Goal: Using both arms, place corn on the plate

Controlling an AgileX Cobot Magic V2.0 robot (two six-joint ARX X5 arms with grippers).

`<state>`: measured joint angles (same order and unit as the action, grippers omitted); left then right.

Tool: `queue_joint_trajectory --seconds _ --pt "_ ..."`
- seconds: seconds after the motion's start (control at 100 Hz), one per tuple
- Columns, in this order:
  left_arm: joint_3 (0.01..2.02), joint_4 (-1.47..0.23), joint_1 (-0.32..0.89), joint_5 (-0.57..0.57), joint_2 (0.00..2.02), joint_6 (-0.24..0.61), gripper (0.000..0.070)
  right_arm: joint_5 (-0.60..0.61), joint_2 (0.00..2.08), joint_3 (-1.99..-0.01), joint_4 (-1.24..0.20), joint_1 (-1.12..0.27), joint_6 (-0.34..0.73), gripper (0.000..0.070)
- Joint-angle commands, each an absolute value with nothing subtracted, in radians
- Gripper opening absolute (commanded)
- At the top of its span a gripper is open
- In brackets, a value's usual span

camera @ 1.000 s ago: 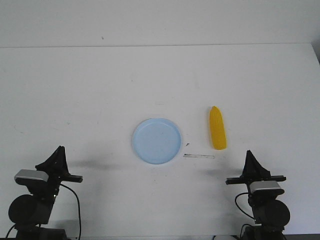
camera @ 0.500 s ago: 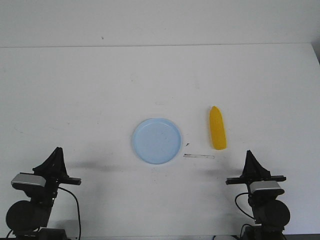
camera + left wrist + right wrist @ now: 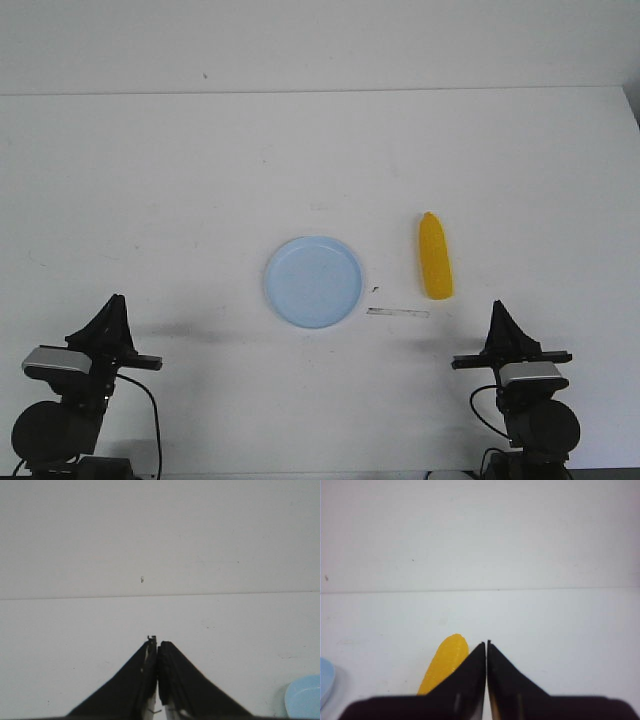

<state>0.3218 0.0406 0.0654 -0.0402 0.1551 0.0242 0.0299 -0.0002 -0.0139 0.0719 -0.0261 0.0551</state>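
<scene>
The corn (image 3: 434, 256) lies on the table (image 3: 200, 180), just to the right of the plate (image 3: 314, 281) and apart from it, its tapered tip pointing away from me. It is bright yellow, with a blunt wide end toward me; nothing holds it. The plate is pale blue, round and bare. Over the last second my left arm has shifted only very slightly, then settled; my right has not moved. So I judge the task has not really begun. My right gripper (image 3: 486, 645) has its jaws pressed together on nothing, the corn close ahead and slightly to its left. My left gripper (image 3: 157, 647) is likewise closed and unloaded, well away from the corn
</scene>
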Motion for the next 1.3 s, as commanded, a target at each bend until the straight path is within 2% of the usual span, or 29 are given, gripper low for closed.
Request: queue_joint_trajectory --seconds 0.0,0.13,0.29,0.45,0.56,0.77,1.17,1.29 --pt "0.332 0.052 0.064 -0.041 0.153 0.016 0.0001 0.023 0.001 -0.013 0.098 -0.028 0.049 0.0003" --pt "0.332 0.052 0.064 -0.041 0.153 0.015 0.0001 -0.030 0.001 -0.013 0.129 -0.027 0.049 0.0003" --pt "0.332 0.052 0.064 -0.041 0.153 0.016 0.0001 -0.031 0.001 -0.019 0.177 -0.027 0.047 0.0003" --pt "0.332 0.052 0.064 -0.041 0.153 0.016 0.0001 -0.107 0.039 -0.109 0.083 -0.027 -0.008 0.0003" --pt "0.332 0.052 0.064 -0.041 0.153 0.016 0.0001 -0.113 0.103 -0.197 0.034 -0.027 -0.063 0.0003" --pt "0.332 0.052 0.064 -0.041 0.153 0.016 0.0001 -0.114 0.317 -0.377 -0.091 -0.027 -0.141 0.0003" --pt "0.332 0.052 0.064 -0.041 0.153 0.016 0.0001 -0.130 0.829 -0.665 -0.096 -0.081 -0.146 0.0003" --pt "0.332 0.052 0.064 -0.041 0.153 0.016 0.0001 -0.129 0.973 -0.776 -0.144 -0.126 -0.127 0.0003"
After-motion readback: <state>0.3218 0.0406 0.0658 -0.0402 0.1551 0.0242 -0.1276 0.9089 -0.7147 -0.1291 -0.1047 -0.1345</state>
